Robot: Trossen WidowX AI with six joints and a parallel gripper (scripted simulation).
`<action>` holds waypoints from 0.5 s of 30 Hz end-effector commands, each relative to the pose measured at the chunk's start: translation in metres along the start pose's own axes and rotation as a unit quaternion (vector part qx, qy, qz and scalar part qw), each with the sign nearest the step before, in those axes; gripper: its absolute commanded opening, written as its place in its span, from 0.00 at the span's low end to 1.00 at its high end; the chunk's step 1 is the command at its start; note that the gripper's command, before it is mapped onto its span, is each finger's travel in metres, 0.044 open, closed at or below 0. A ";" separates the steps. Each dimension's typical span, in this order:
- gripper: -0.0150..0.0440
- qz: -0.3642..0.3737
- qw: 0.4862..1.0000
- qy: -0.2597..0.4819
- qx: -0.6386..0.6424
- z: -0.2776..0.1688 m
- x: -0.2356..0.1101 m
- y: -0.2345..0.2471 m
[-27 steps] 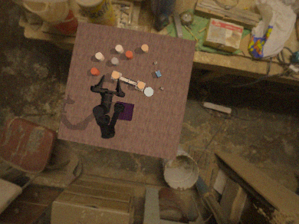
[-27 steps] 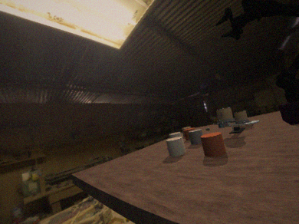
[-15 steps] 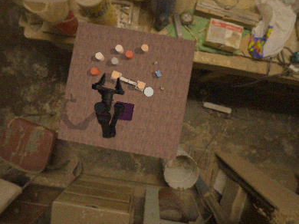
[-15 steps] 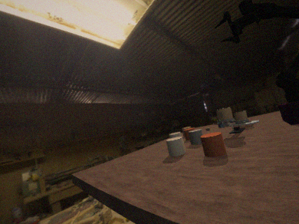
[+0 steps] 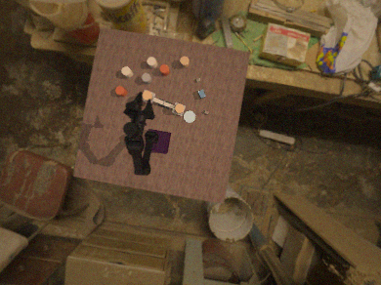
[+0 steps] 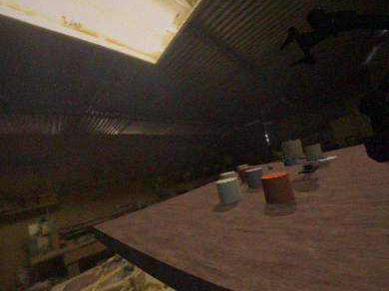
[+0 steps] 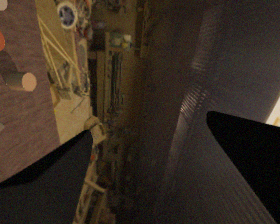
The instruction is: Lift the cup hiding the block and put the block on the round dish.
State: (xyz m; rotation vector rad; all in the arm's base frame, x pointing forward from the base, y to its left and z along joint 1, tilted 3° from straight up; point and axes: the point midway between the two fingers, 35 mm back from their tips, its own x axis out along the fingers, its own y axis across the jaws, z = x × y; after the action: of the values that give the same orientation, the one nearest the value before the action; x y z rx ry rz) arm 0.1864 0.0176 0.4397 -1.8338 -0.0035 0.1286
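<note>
Two matching orange-tan cups [image 5: 148, 96] [image 5: 180, 108] stand on the ends of the balance, whose pale beam [image 5: 164, 102] runs between them. In the exterior view they are dim shapes, and I cannot tell which end is lower. No block shows under either cup. The pale round dish [image 5: 190, 116] lies beside the right-hand cup, with no cup above it. My gripper [image 5: 145, 98] [image 6: 287, 56] [image 7: 149, 125] is open and empty, high above the table. From overhead, its fingers appear close to the left-hand cup, but the exterior view shows them far above it.
Several other cups stand behind the balance, among them a red cup [image 5: 164, 69] [image 6: 278, 187], a grey cup [image 5: 147, 78] and a tan cup [image 5: 184, 61] [image 7: 21, 81]. A small blue cube [image 5: 201, 94] lies to the right. A purple square [image 5: 162, 142] lies beside the arm.
</note>
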 end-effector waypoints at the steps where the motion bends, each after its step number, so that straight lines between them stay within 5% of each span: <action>1: 1.00 0.026 0.997 -0.004 0.067 0.006 0.005 0.017; 15: 1.00 0.109 0.952 0.004 0.285 0.028 0.016 0.072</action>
State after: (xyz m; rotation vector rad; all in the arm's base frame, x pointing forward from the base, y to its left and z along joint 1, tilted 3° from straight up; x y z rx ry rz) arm 0.1946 0.0260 0.3771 -1.3521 0.1729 0.2407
